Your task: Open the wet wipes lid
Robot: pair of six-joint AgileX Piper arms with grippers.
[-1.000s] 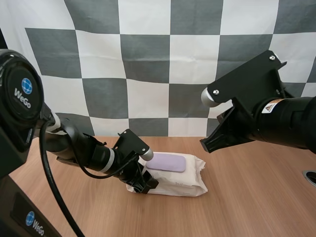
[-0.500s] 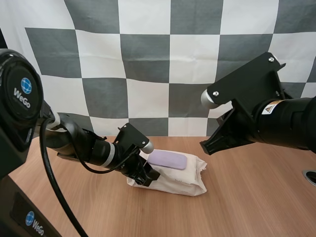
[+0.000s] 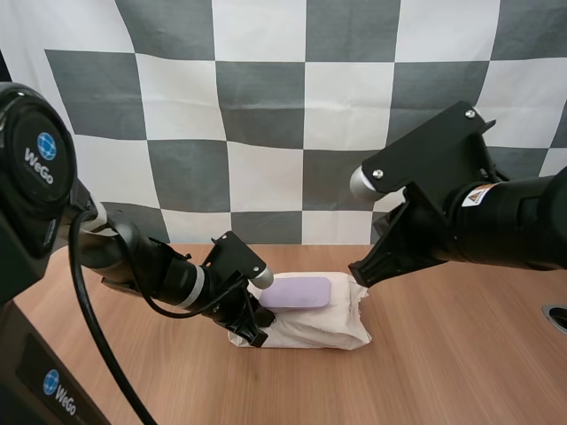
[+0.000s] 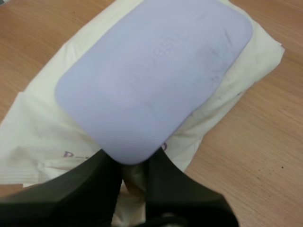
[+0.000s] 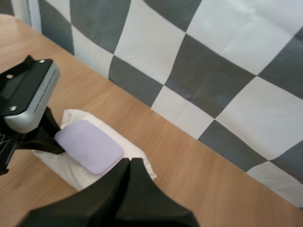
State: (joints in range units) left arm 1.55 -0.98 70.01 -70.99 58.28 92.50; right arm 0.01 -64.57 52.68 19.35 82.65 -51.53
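1. The pack of wet wipes (image 3: 306,329) lies on the wooden table (image 3: 443,372), just below the centre of the high view; it is a soft cream wrapper, rumpled, its long side running left to right across the frame.
2. The lid (image 3: 297,292), a lavender rounded rectangle, sits on top of the pack; it lies flat against the wrapper, closed, with no edge visibly raised.
3. The left gripper (image 3: 249,326) reaches in from the left of the high view, low over the table, and meets the pack's left end; in the left wrist view its two fingers (image 4: 94,189) stand slightly apart with cream wrapper pinched in the gap; it is clamped on the pack just under the lid's near edge.
4. The right gripper (image 3: 358,267) comes in from the right of the high view and ends right of centre, its tip well above the table, clear of the pack.
5. In the right wrist view the right gripper's fingers lie together as one dark wedge, closed on nothing; the wedge's tip points at the pack beside the lid; the left gripper is at the pack's far end.
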